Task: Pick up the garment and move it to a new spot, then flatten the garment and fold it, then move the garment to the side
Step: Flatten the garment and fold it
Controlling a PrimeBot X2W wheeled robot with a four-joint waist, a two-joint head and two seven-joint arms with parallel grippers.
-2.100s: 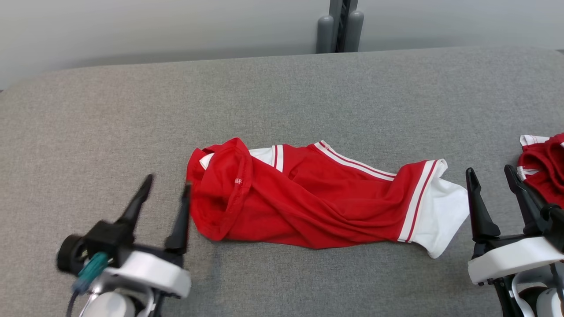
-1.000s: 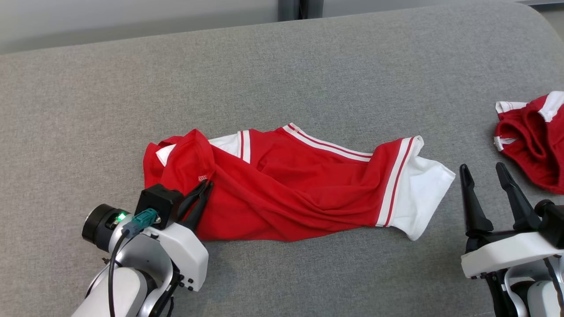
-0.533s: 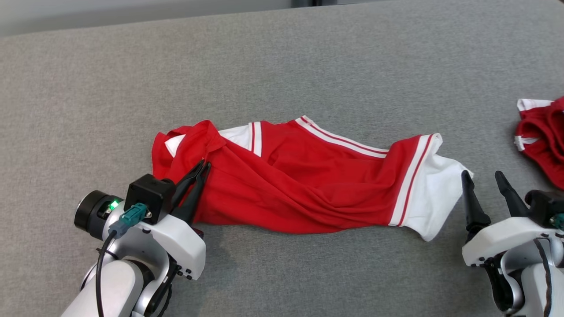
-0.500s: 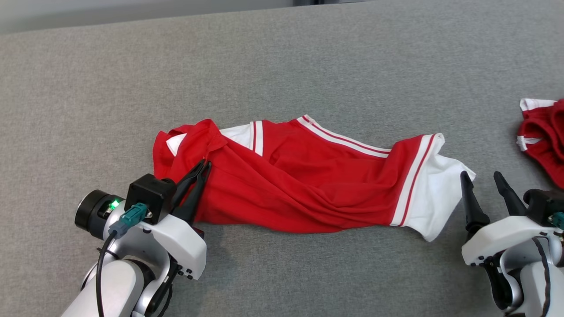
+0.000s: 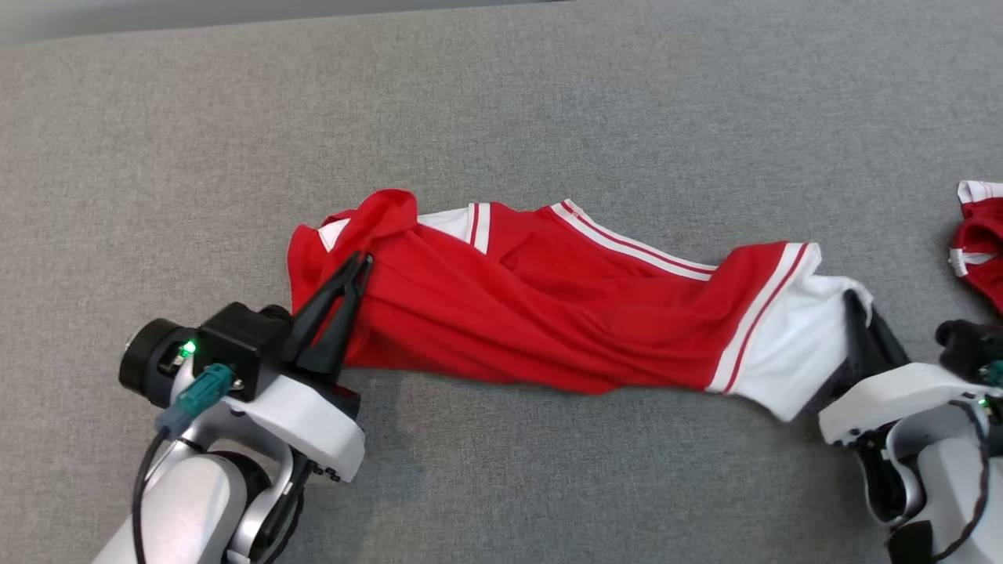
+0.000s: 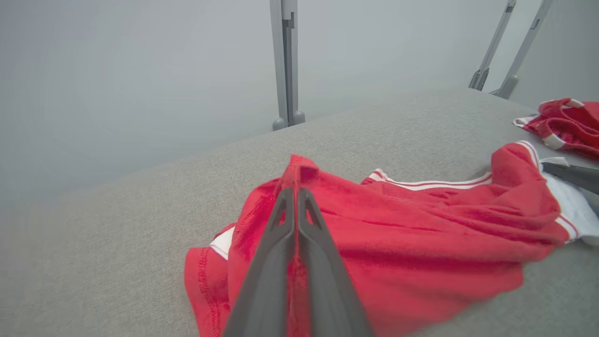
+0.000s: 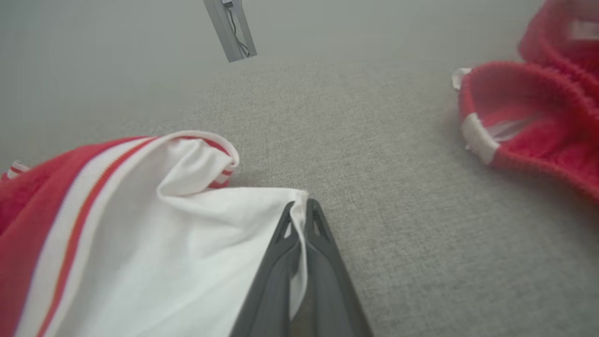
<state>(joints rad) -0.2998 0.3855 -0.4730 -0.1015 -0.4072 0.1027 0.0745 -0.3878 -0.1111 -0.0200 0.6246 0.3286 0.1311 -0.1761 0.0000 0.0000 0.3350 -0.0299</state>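
Left claw (image 5: 354, 270) clenched on the garment (image 5: 548, 313) at its red end, right claw (image 5: 860, 317) on its white end, mid surface (image 5: 501, 102); I've yet to move, flatten or fold it.

Two red garments (image 5: 533, 321) (image 5: 979, 243), two claws (image 5: 362, 260) (image 5: 856, 301), one grey surface (image 5: 548, 102).

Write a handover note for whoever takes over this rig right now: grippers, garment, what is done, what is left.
Grippers: left gripper shut on the red garment at its red end; right gripper shut on its white end.
Things: the red garment stretches crumpled between them on the grey surface; a second garment sits apart at the far right.
Done: both ends grasped.
Left: lift, move to a new spot, flatten, fold, set aside.
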